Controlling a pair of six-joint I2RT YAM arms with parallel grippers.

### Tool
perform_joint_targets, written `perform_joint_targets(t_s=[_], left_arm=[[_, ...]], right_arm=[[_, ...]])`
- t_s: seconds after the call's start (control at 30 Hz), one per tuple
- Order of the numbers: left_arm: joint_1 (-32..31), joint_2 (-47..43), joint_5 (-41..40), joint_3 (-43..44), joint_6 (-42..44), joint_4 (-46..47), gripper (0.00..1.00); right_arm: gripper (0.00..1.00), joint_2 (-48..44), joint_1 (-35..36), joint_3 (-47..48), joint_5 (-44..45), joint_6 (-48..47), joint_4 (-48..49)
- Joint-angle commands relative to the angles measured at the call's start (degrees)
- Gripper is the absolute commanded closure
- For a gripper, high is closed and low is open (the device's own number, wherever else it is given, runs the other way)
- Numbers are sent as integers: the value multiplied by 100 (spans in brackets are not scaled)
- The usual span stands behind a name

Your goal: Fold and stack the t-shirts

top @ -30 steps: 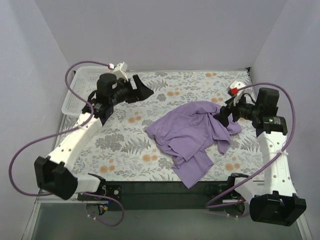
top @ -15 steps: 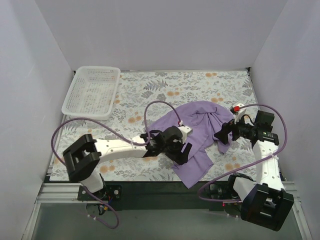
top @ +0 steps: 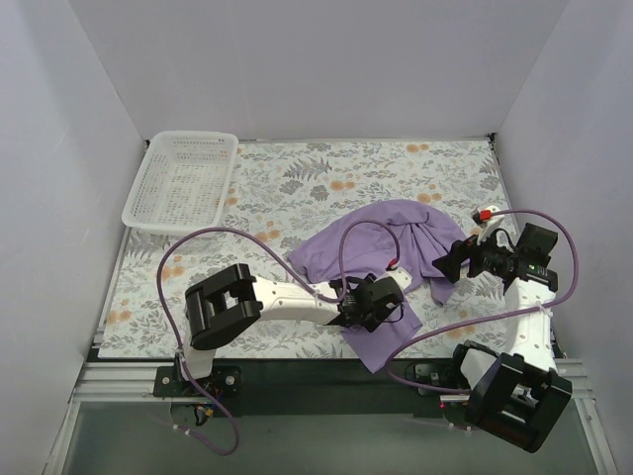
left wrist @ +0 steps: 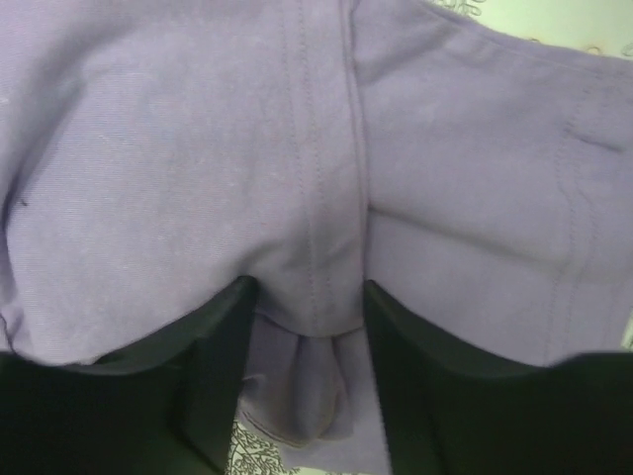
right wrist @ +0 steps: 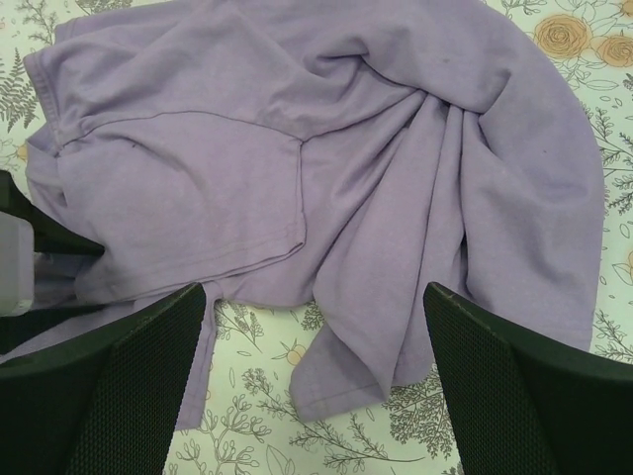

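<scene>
Lavender t-shirt (top: 386,237) seen crumpled, unfolded, on floral table (top: 326,173), right of centre. Left gripper (left wrist: 309,297) set half-parted astride seam ridge; firm hold cannot be told. Right gripper (right wrist: 315,292) held wide open above cloth, empty.

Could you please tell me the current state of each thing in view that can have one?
t-shirt: unfolded, lying crumpled on the table.
basket: upright at the far left corner, empty.
left gripper: down on the t-shirt's near part, jaws either side of a ridge of cloth; grip unclear.
right gripper: open wide at the t-shirt's right side, holding nothing.
</scene>
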Motion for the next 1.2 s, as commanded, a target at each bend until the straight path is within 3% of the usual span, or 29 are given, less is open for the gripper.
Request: perform_joint_targets(t_s=[0.0, 0.07, 0.1, 0.27, 0.43, 0.5, 0.6, 0.63, 0.73, 0.77, 0.8, 0.87, 1.17], left_arm=[[8, 70, -648, 267, 100, -178, 58], [-1, 53, -788, 267, 21, -178, 83], [-1, 9, -841, 267, -49, -169, 86], [-1, -683, -657, 241, -304, -108, 88], [105, -1265, 195, 74, -357, 42, 74], [166, -1344, 503, -66, -401, 59, 74], [263, -1389, 767, -295, -445, 112, 88], [289, -1423, 828, -348, -454, 173, 100], [333, -1442, 1039, -462, -419, 279, 96], [333, -1415, 1083, -471, -375, 288, 80], [333, -1372, 1144, -463, -323, 279, 72], [333, -1213, 1189, -454, -270, 297, 66], [333, -343, 585, -15, -190, 25, 66]], right_arm=[[3, -37, -40, -30, -253, 6, 154], [3, -46, -57, -30, -261, 6, 154], [3, -64, -66, -30, -279, -3, 163], [2, -90, -93, -47, -340, -20, 154], [2, -90, -93, -47, -358, -20, 154], [2, -90, -101, -47, -358, -20, 154], [2, -99, -110, -56, -358, -20, 163], [2, -99, -110, -47, -367, -20, 154], [2, -90, -119, -47, -376, -20, 163], [2, -82, -119, -47, -367, -20, 154], [2, -73, -119, -47, -376, -20, 154], [2, -64, -119, -38, -384, -12, 154], [2, -38, -137, -38, -411, -29, 154]])
